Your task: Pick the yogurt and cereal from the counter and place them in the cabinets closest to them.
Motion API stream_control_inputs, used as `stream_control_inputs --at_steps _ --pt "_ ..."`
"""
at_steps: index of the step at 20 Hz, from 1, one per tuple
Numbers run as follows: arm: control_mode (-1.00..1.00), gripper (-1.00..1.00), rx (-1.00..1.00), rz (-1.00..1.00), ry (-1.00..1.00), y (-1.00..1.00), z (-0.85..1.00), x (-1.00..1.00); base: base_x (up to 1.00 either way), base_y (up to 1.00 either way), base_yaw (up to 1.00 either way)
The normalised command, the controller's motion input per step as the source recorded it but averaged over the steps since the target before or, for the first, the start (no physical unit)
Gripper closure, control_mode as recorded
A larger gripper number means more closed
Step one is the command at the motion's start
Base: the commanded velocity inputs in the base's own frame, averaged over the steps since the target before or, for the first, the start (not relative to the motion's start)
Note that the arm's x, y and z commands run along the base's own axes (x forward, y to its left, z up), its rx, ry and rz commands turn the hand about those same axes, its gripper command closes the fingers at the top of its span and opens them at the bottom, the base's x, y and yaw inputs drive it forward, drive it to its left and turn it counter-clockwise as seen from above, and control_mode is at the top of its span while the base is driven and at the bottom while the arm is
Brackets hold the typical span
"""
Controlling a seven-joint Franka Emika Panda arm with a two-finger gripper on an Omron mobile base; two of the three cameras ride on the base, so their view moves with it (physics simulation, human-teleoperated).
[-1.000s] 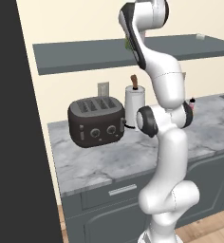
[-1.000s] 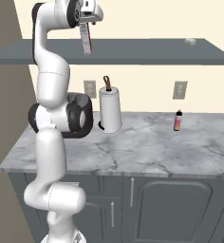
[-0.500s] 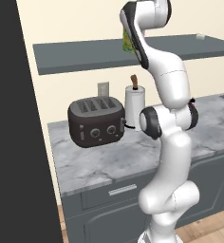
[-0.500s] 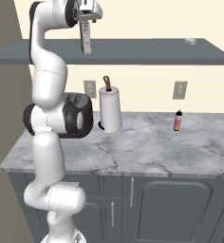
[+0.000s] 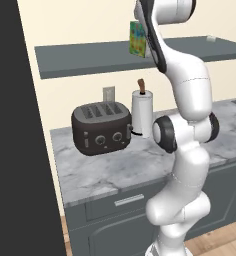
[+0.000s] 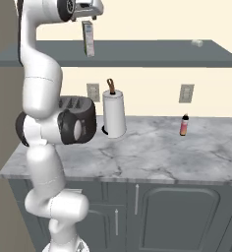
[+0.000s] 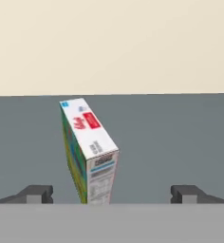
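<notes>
The cereal (image 5: pixel 137 37) (image 6: pixel 88 39) (image 7: pixel 88 152) is a small box with a mottled green front and a white side. It stands on the dark grey-blue cabinet shelf (image 5: pixel 85 57) (image 6: pixel 152 54), left of the middle. My gripper (image 6: pixel 88 19) (image 7: pixel 111 193) hangs right above it, open, with both fingertips (image 7: pixel 38 193) wide apart and clear of the box's sides. The yogurt (image 5: pixel 210 38) (image 6: pixel 197 43) shows as a tiny pale cup on the same shelf, far to the right. The marble counter (image 5: pixel 115 172) (image 6: pixel 152 157) lies below.
On the counter stand a dark toaster (image 5: pixel 100 129) (image 6: pixel 83 106), a white paper-towel roll (image 5: pixel 142 112) (image 6: pixel 114 115) and a slim pink-red bottle (image 6: pixel 184 125). Dark handled doors and drawers (image 6: pixel 177 211) sit under the worktop. A black panel (image 5: pixel 15 150) closes the left side.
The cereal box has settled on the shelf, now out of the gripper. The arm's lower joints have shifted slightly; the hand remains above the box.
</notes>
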Motion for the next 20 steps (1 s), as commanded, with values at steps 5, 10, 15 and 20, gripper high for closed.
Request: stream_control_inputs --at_steps 5,10,15,20 --pt "-1.00 -1.00 0.00 0.00 0.12 -0.03 -0.12 -0.95 0.00 0.00 0.00" --pt "-1.00 -1.00 0.00 0.00 0.10 -0.01 -0.31 -1.00 0.00 0.00 0.00" --pt "-1.00 -1.00 0.00 0.00 0.03 -0.01 -0.55 -1.00 0.00 0.00 0.00" --pt "-1.00 -1.00 -0.05 0.01 -0.03 0.00 -0.87 -0.97 0.00 0.00 0.00"
